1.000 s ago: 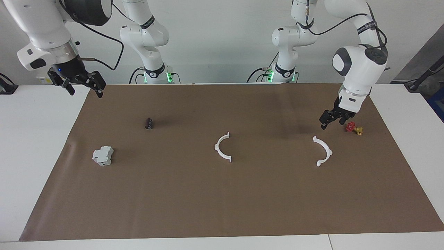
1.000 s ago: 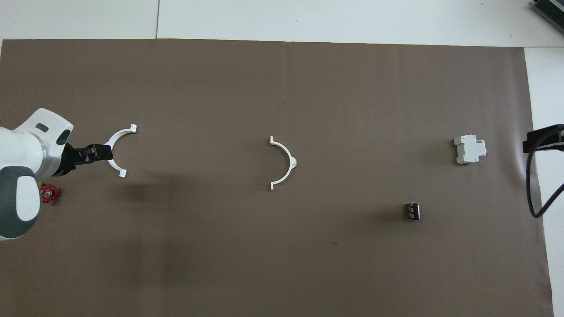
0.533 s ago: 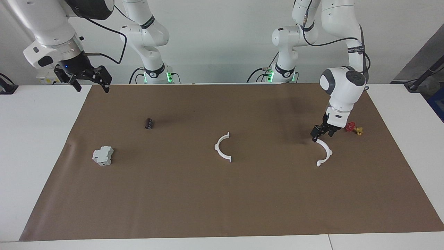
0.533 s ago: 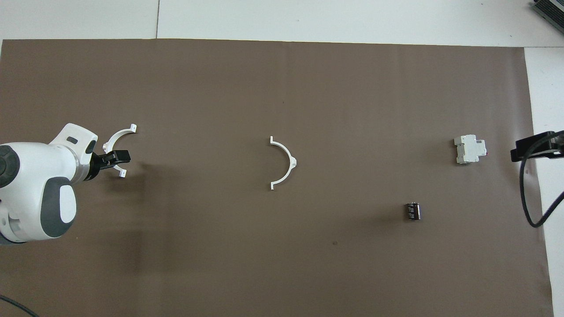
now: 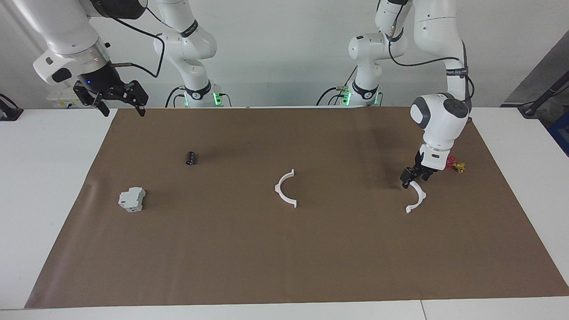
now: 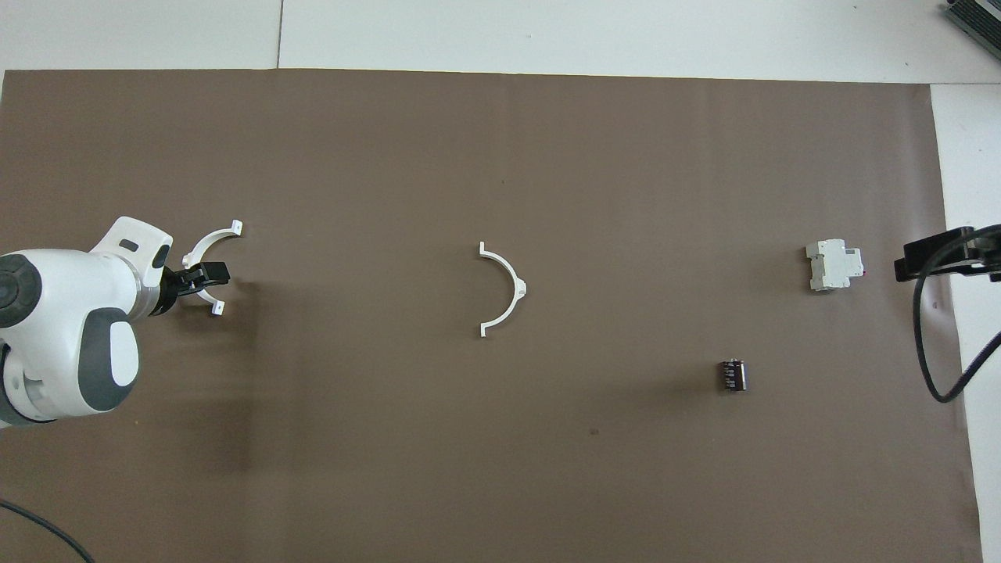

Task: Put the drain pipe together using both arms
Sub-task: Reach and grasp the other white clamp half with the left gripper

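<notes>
The left claw (image 5: 414, 178), at the frame's right, sits low on a half-ring (image 5: 416, 197); whether it is grasping it, I cannot tell. A shallow pinch on that thin rim could flick it toward the valve (image 5: 456, 165). The right claw (image 5: 119, 101) hovers released at upper left.

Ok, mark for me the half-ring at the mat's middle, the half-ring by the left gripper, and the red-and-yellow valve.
Middle half-ring (image 5: 282, 190): facing view, on the arc's curved middle.
Half-ring by the left gripper (image 5: 418, 197): facing view, on the bare arc below the gripper.
Red-and-yellow valve (image 5: 458, 166): facing view, on its yellow body beside the arm.
</notes>
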### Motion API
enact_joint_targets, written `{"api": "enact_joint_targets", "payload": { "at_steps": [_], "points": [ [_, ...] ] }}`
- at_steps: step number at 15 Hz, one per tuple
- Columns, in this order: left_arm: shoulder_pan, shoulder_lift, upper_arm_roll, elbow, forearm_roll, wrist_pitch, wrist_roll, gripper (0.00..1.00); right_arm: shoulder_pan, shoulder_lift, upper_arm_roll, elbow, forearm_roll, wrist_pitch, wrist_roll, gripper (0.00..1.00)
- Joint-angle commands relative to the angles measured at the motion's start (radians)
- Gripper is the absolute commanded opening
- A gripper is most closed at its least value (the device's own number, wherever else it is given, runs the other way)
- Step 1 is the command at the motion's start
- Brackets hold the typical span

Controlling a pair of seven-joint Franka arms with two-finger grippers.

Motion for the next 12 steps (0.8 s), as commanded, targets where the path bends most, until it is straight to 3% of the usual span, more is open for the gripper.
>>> {"api": "enact_joint_targets", "payload": {
  "at_steps": [1,6,7,9,11,12],
  "points": [
    [0.010,0.014,-0.003,0.015,0.005,0.013,0.003,1.00,0.008,0.001,0.000,0.000,-0.012,-0.007,-0.011,1.00],
    [0.004,0.028,-0.003,0.024,0.005,0.016,-0.005,1.00,0.002,-0.002,0.000,-0.010,-0.005,0.006,-0.011,1.00],
    [0.000,0.028,-0.003,0.026,0.005,0.016,-0.010,0.95,0.004,-0.002,0.000,-0.010,-0.005,0.006,-0.009,1.00],
    [0.000,0.028,-0.003,0.026,0.005,0.016,-0.010,0.61,0.004,-0.002,0.000,-0.010,-0.005,0.008,-0.002,1.00],
    [0.001,0.030,-0.003,0.042,0.005,0.001,-0.003,0.02,-0.002,-0.005,0.000,-0.015,-0.002,0.008,0.009,1.00],
    [-0.002,0.036,-0.003,0.049,0.005,-0.005,0.001,0.00,-0.002,-0.006,0.000,-0.016,-0.002,0.008,0.011,1.00]
  ]
}}
